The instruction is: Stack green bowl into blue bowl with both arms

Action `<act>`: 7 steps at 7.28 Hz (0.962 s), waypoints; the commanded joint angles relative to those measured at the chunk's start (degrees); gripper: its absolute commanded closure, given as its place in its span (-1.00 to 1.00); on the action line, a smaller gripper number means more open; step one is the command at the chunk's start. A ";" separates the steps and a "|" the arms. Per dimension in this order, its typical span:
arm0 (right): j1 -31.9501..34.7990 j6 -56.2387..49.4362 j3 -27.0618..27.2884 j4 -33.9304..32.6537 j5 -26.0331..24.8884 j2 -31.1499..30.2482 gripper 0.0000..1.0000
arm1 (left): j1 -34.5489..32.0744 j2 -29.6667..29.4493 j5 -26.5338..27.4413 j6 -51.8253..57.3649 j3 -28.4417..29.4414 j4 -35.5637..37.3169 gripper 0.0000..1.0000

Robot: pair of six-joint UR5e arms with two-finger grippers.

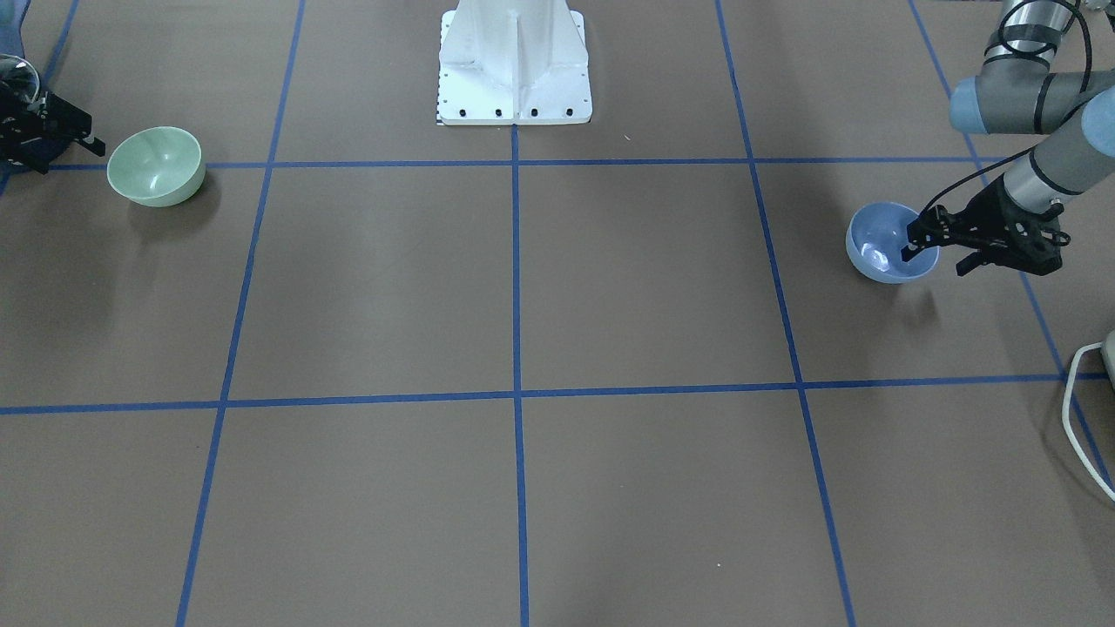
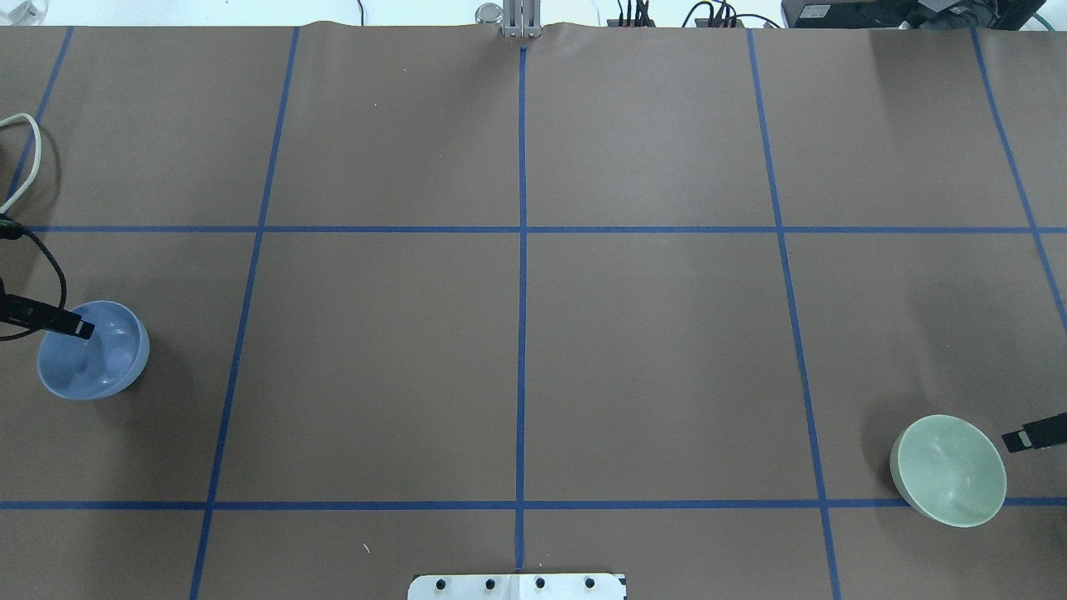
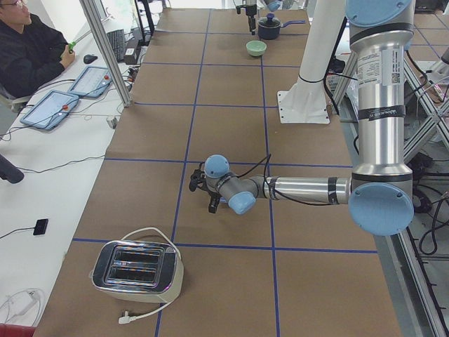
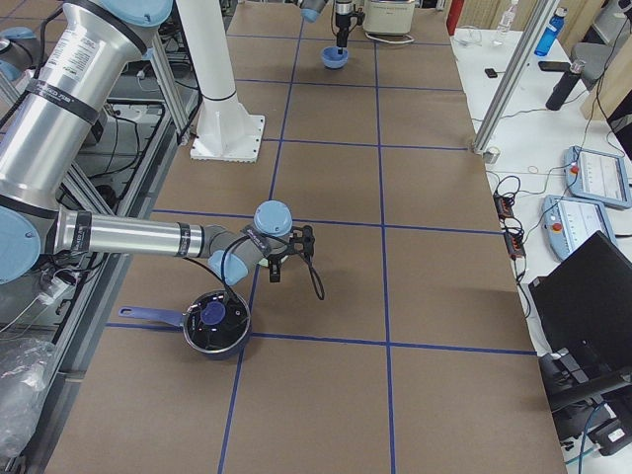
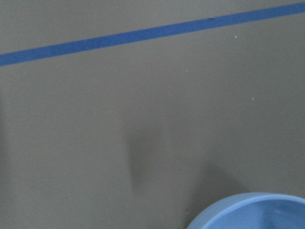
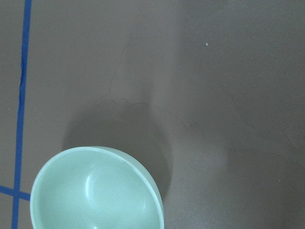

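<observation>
The blue bowl (image 1: 881, 239) stands upright on the brown table at the robot's left side; it also shows in the overhead view (image 2: 92, 354) and at the bottom of the left wrist view (image 5: 252, 212). My left gripper (image 1: 937, 259) is open and straddles the bowl's rim, one finger inside, one outside. The green bowl (image 1: 157, 165) stands upright at the robot's right side, also in the overhead view (image 2: 950, 471) and the right wrist view (image 6: 95, 191). My right gripper (image 1: 70, 155) is open just beside the green bowl, apart from it.
The white pedestal (image 1: 514, 70) stands at the middle of the robot's side. A white cable (image 1: 1076, 418) and a toaster (image 3: 137, 270) lie beyond the left arm. A dark pot (image 4: 215, 324) sits near the right arm. Blue tape lines grid the table.
</observation>
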 commanded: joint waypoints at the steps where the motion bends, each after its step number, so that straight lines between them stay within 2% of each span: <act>1: -0.01 0.00 -0.12 0.00 0.03 0.16 -1.00 | 0.23 0.72 0.00 -0.31 0.04 -1.27 -0.59; 4: -0.01 0.00 -0.20 0.00 0.12 0.25 -1.00 | 0.23 0.37 -0.17 -0.31 -0.23 -1.19 0.25; 5: -0.01 0.00 -0.20 0.00 0.12 0.34 -1.00 | 0.23 0.28 -0.35 -0.40 -0.23 -1.19 0.58; 6: -0.01 0.00 -0.29 0.08 0.12 0.34 -1.00 | 0.23 0.19 -0.35 -0.40 -0.23 -1.19 1.00; 7: -0.01 0.00 -0.21 0.08 0.12 0.34 -1.00 | 0.23 0.19 -0.18 0.04 -0.14 -1.19 1.00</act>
